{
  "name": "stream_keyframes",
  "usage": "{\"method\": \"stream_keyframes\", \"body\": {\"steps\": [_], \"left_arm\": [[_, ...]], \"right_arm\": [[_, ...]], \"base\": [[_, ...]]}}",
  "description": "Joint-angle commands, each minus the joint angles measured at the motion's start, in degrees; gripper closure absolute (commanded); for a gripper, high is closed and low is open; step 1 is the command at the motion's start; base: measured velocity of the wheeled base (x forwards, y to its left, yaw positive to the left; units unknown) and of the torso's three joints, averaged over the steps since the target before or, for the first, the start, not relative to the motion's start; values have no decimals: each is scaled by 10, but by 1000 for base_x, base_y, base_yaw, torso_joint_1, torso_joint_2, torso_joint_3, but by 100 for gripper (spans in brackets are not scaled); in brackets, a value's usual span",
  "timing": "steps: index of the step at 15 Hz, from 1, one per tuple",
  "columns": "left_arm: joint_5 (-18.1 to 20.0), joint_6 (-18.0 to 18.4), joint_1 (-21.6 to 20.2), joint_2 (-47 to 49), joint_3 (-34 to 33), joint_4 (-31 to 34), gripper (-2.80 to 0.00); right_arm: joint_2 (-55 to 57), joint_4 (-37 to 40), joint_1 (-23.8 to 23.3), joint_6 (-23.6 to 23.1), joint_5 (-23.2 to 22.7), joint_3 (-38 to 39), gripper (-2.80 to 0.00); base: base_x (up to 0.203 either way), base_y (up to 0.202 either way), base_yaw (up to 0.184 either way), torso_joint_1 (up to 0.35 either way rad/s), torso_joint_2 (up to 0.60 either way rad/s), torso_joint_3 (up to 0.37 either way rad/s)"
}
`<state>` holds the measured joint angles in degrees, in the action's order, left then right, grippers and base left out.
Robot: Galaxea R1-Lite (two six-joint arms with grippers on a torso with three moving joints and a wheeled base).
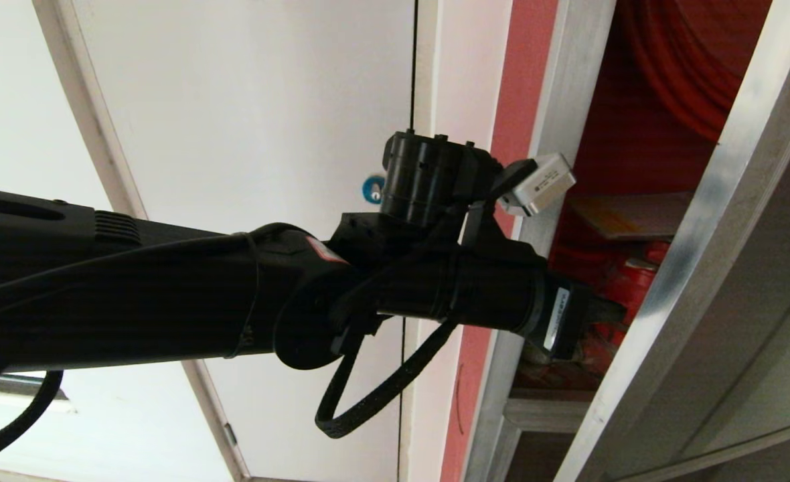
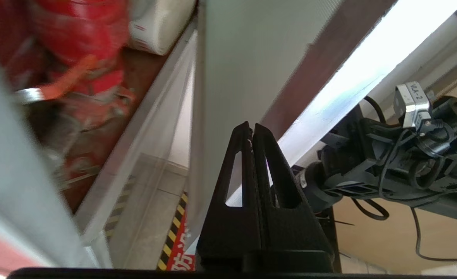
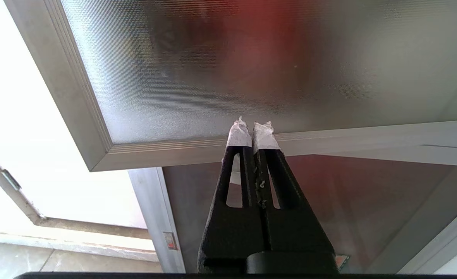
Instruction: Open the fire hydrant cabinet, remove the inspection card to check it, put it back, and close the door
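The fire hydrant cabinet [image 1: 549, 134] stands at the right with its red inside showing: red hose reel [image 1: 689, 67] above, red valve [image 1: 629, 281] below. The door [image 1: 689, 248] is swung out, its silver frame running slantwise at the right. My left arm reaches across from the left, and my left gripper [image 1: 606, 311] pokes into the gap between cabinet frame and door. It is shut and empty [image 2: 251, 128], close before the door's panel [image 2: 251, 58]. The blurred valve [image 2: 77, 46] and white rolled hose [image 2: 162, 27] lie beside it. The inspection card shows inside the cabinet, below the red hose. My right gripper [image 3: 253, 126] is shut, empty and parked under a glass panel.
A plain white panel with a small blue round lock [image 1: 373, 189] is behind my left arm. Yellow-black hazard tape marks the floor [image 2: 174, 236]. My right arm's wrist and cables [image 2: 406, 155] are near the door. A silver-framed glass panel [image 3: 220, 77] hangs over the right gripper.
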<state>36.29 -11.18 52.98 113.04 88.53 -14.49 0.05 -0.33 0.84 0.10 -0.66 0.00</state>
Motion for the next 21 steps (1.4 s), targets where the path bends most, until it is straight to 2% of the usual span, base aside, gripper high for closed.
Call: {"method": "stream_keyframes", "body": {"steps": [1, 9, 15, 18, 21], "left_arm": [[0, -1, 16, 5, 4, -1, 0], [-9, 0, 72, -15, -21, -1, 0], [-10, 13, 139, -38, -60, -1, 0], [-30, 14, 163, -35, -61, -1, 0], [-33, 13, 175, -36, -60, -1, 0]], "right_arm": [[1, 0, 0, 0, 0, 2, 0], [0, 0, 0, 0, 0, 2, 0], [1, 0, 0, 0, 0, 2, 0], [1, 0, 0, 0, 0, 2, 0], [1, 0, 0, 0, 0, 2, 0]], "base": [[0, 0, 0, 0, 0, 0], [0, 0, 0, 0, 0, 0], [0, 0, 0, 0, 0, 0], [0, 0, 0, 0, 0, 0], [0, 0, 0, 0, 0, 0]]}}
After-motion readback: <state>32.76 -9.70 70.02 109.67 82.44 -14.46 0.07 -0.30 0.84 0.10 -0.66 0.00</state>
